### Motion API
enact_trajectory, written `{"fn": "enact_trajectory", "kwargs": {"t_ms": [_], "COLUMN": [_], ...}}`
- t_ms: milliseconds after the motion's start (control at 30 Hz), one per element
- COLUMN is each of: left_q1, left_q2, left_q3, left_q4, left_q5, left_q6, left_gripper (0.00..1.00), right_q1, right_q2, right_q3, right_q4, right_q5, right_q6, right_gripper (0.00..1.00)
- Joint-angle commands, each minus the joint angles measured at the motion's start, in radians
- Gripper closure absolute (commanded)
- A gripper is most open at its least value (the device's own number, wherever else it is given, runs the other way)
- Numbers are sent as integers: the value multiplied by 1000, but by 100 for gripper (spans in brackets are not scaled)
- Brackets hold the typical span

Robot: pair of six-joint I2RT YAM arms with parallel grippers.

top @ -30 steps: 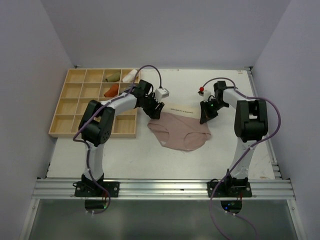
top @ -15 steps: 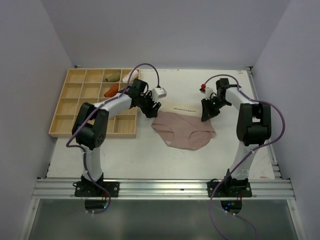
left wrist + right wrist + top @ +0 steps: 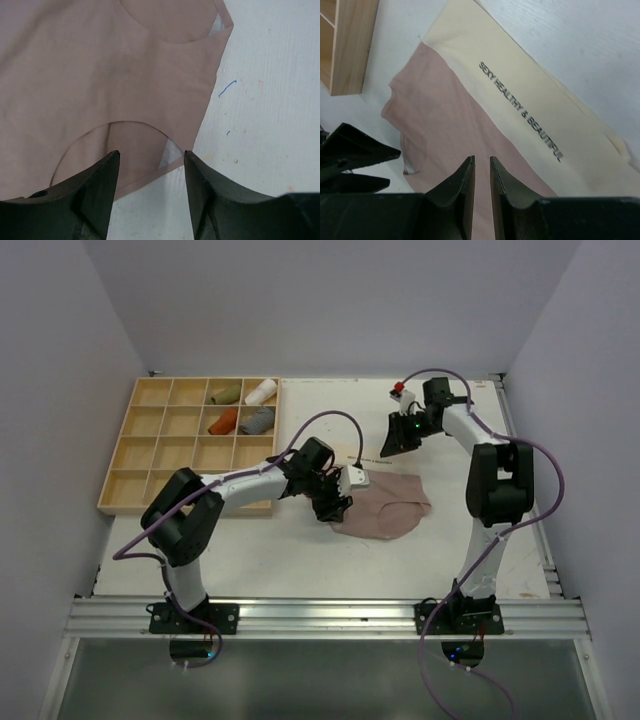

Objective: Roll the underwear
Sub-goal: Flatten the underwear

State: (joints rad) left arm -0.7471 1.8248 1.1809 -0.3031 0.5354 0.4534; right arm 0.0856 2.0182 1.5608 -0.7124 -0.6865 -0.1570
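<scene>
The pale beige-pink underwear (image 3: 392, 508) lies spread flat on the white table, its cream waistband (image 3: 520, 95) with printed letters toward the back. My left gripper (image 3: 336, 506) is low at its left edge, open. In the left wrist view the cloth's (image 3: 100, 75) hem and a leg opening lie just ahead of the gap (image 3: 151, 165), and nothing is held. My right gripper (image 3: 391, 446) hangs above the back edge, its jaws a narrow slit apart and empty (image 3: 482, 162) over the cloth (image 3: 445, 115). A rust-orange underwear roll (image 3: 222, 422) sits in the wooden tray.
The wooden compartment tray (image 3: 150, 485) stands at the back left. It holds olive (image 3: 225, 395), white (image 3: 261, 392) and grey (image 3: 257, 420) rolls. Its corner (image 3: 347, 45) shows in the right wrist view. Table edges run along the right and front.
My left gripper has swung from the underwear's back left corner down to its front left edge. The right gripper has opened, let go and lifted toward the back. The cloth has shifted right.
</scene>
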Motion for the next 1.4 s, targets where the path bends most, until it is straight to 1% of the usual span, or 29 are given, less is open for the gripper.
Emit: {"fn": "enact_trajectory", "kwargs": {"t_ms": [0,67,167,200,267,467,500,600,700,800,967,1000,1033,1067,1100,1133,1167,1200,1267,1300,1333,1367], "left_q1": [18,18,18,18,17,17,15,9,-8,-26,-32,-32,-31,-28,-26,-24,-24,-26,-32,-37,-41,-55], "left_q2": [-22,-1,24,28,48,110,113,111,100,85,13,-8,-62,-96,-128,-186,-206,-220,-210,-170,-144,-121], "left_q3": [-23,-15,-23,-24,-30,-23,-24,-38,-43,-46,-53,-55,-59,-64,-72,-79,-81,-78,-35,12,34,55], "left_q4": [56,36,12,-1,-13,-131,-161,-221,-304,-355,-320,-270,-236,-199,-110,-73,-18,1,6,-4,-10,-8], "left_q5": [54,63,87,112,124,196,216,274,316,328,293,257,230,203,148,132,124,114,120,135,135,138], "left_q6": [-74,-84,-78,-71,-58,-4,10,40,117,149,113,82,64,42,10,11,17,24,33,40,39,36], "left_gripper": [40,38,36,34,33,32,32,32,32,32,29,28,28,28,28,28,28,29,32,34,34,39], "right_q1": [77,100,109,109,111,120,118,120,121,120,120,120,118,118,118,120,120,118,112,106,103,98], "right_q2": [25,63,108,119,154,215,224,232,237,241,197,183,148,131,111,91,50,28,-24,-33,-39,-39], "right_q3": [53,51,25,25,22,-4,7,18,24,27,-2,-8,-13,-16,-18,-18,-13,-15,-19,-27,-27,-33], "right_q4": [134,163,250,264,260,219,185,166,139,111,111,113,113,110,100,93,74,67,41,33,18,-11], "right_q5": [-42,-24,19,27,44,137,137,176,203,202,130,113,41,21,-5,-48,-54,-57,-47,-38,-22,-4], "right_q6": [74,94,137,142,146,122,119,108,103,99,100,103,103,103,109,114,116,117,109,100,91,79], "right_gripper": [77,78,80,82,84,91,91,95,97,98,96,96,93,92,92,91,91,90,89,89,89,89]}}
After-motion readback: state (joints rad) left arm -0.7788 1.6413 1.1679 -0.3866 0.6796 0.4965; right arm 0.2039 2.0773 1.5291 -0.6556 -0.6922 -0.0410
